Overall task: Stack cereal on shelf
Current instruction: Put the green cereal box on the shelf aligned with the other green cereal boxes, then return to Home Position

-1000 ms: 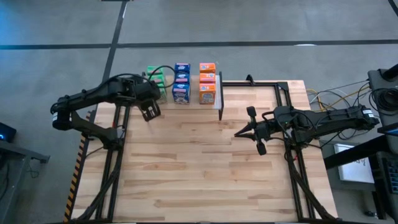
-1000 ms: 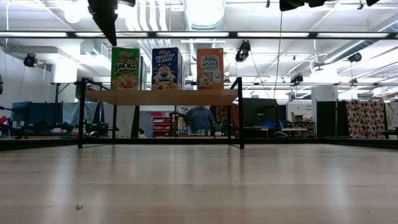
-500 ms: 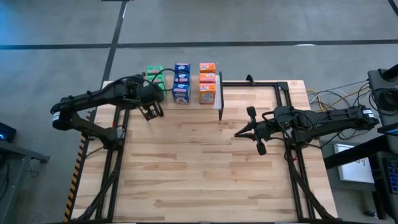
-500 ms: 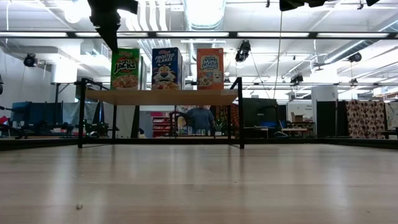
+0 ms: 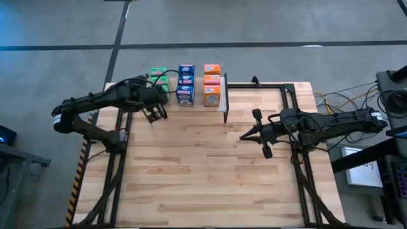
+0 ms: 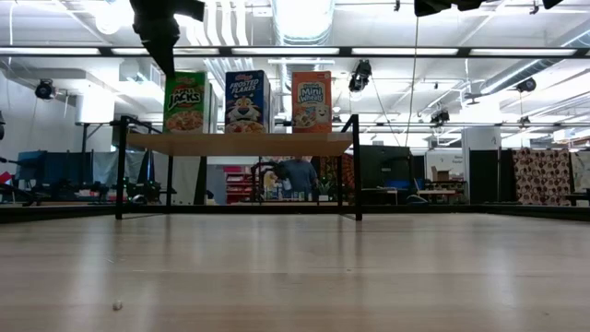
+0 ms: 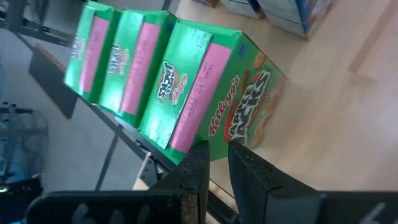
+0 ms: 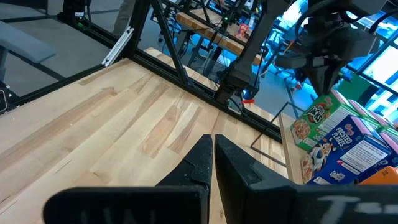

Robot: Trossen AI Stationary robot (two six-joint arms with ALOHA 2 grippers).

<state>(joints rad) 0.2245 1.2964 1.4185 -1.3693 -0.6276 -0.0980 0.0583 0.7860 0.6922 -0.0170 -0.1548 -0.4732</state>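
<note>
Right arm: we see the dark two-finger right gripper point(image 5: 249, 133) waiting above bare tabletop at about 3 o'clock from the table's middle, its fingers pressed together and holding nothing.
Left arm: the dark two-finger left gripper point(image 5: 154, 114) hovers just beside the green boxes, at about 11 o'clock, fingers a narrow slit apart and empty.
Cereal: the nine small printed cardboard cereal boxes point(image 5: 186, 84) stand in three rows, green, blue and orange, on the low light-wood shelf with thin black legs point(image 6: 240, 143) at 12 o'clock on the light wooden tabletop point(image 5: 210, 172).
Risk: we judge the nearest green box point(image 7: 208, 93) could be knocked or tipped off the shelf edge if the left fingers swing sideways so close to it.
Change: against half a second ago we find no visible difference; against a second ago the left gripper has drawn in toward the green row.
</note>
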